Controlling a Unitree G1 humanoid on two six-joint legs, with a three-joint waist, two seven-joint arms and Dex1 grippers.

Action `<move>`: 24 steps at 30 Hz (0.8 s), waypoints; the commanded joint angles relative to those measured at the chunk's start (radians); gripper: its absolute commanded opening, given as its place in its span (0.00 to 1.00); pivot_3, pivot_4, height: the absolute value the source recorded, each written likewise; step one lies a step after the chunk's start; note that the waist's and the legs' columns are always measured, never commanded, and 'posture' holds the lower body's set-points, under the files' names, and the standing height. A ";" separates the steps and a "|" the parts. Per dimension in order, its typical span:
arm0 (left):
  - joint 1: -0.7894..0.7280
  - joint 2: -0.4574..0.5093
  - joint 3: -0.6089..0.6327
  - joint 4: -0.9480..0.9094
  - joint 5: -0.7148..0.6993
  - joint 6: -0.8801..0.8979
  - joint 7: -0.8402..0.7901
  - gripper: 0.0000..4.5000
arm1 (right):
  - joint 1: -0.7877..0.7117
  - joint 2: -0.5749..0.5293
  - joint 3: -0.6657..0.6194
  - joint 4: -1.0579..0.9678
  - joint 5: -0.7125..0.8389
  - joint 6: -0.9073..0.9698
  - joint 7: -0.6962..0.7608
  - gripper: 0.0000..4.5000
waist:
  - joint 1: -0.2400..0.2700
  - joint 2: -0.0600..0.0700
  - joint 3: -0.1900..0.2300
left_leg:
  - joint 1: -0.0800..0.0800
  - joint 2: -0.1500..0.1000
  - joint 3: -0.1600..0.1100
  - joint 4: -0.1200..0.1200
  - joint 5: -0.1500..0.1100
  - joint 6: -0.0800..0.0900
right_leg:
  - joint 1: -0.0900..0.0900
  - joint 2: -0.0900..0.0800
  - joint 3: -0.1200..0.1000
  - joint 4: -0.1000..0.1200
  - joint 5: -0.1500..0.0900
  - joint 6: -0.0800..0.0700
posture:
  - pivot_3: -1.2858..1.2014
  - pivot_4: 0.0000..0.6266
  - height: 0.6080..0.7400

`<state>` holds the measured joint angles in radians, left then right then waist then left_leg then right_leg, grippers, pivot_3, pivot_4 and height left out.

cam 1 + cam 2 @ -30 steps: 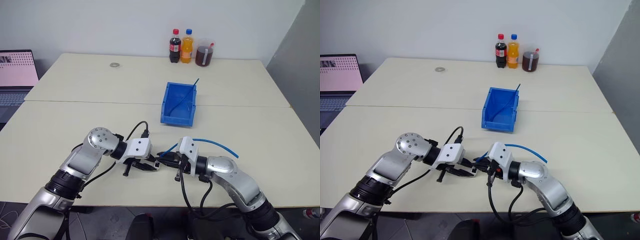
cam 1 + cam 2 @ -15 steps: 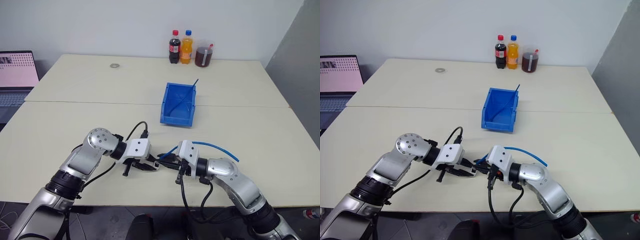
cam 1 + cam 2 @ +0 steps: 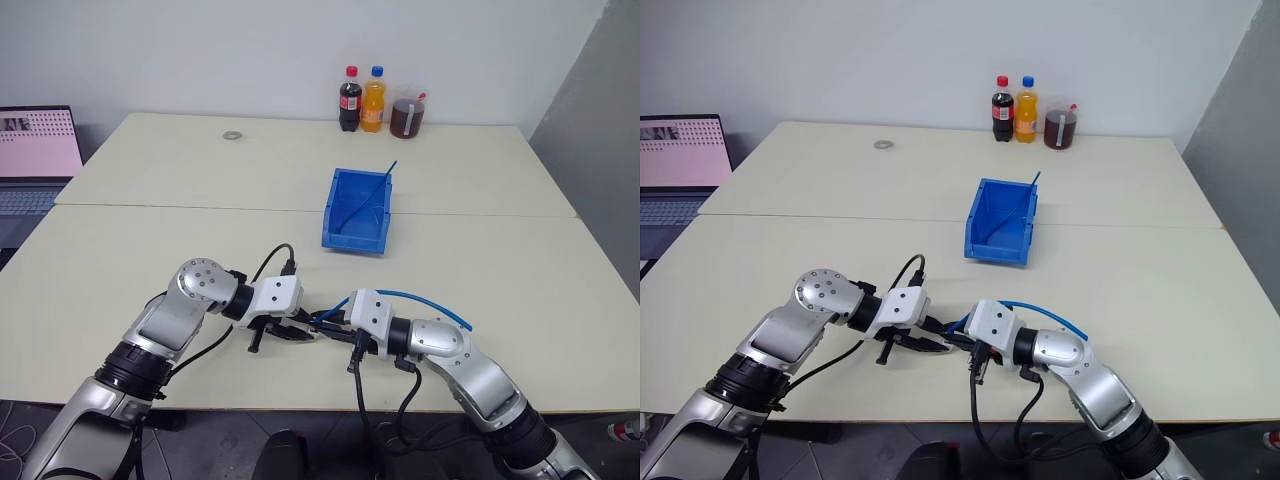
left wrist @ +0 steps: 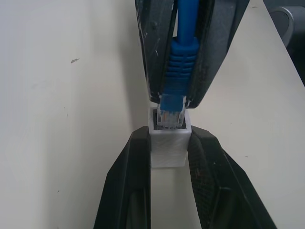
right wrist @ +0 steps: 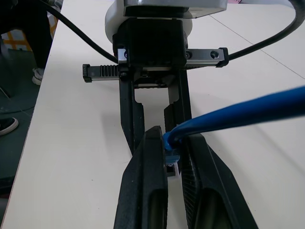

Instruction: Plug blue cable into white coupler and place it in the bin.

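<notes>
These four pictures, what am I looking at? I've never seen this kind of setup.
It is a two-armed robot at a pale table. The two wide pictures come from its head, looking down; the two close-ups come from cameras on its wrists. The left claw is shut on a small white coupler. The right claw is shut on the plug end of a blue cable, whose clear plug sits at the coupler's opening. Farther back stand a blue bin with a thin darker cable in it, three drinks and a laptop.
</notes>
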<state>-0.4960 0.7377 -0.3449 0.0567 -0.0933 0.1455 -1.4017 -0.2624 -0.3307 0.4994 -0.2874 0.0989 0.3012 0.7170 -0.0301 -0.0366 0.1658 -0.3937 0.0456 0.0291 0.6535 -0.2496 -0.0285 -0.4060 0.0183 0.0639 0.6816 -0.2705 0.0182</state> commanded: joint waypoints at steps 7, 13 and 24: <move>0.033 -0.001 -0.024 -0.007 0.022 0.007 0.012 0.17 | 0.012 0.008 -0.019 0.058 -0.004 0.041 -0.010 0.02 | 0.000 0.003 -0.007 | 0.000 0.000 0.000 0.001 0.000 0.000 | 0.000 0.000 0.000 0.000 0.000 0.000 | 0.52 0.24 1.00; 0.039 -0.001 -0.021 -0.017 0.020 0.012 0.018 0.17 | 0.023 -0.004 -0.029 0.062 -0.012 0.060 -0.001 0.02 | 0.000 0.004 -0.009 | 0.001 0.000 0.000 0.001 0.000 0.000 | 0.001 0.000 0.001 0.000 0.000 0.000 | 0.52 0.24 1.00; 0.036 -0.014 -0.024 -0.014 0.025 0.022 0.037 0.17 | 0.025 0.001 0.042 0.019 -0.051 0.060 0.004 0.02 | 0.000 0.005 -0.012 | 0.001 0.000 0.000 0.001 0.000 0.000 | 0.001 0.000 0.001 0.000 0.000 0.000 | 0.52 0.24 1.00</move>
<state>-0.4756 0.7370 -0.3431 0.0455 -0.0895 0.1624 -1.3734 -0.2530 -0.3267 0.4965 -0.2924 0.0782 0.3342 0.7162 -0.0305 -0.0317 0.1542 -0.3928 0.0456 0.0291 0.6548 -0.2497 -0.0284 -0.4052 0.0188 0.0646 0.6819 -0.2704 0.0184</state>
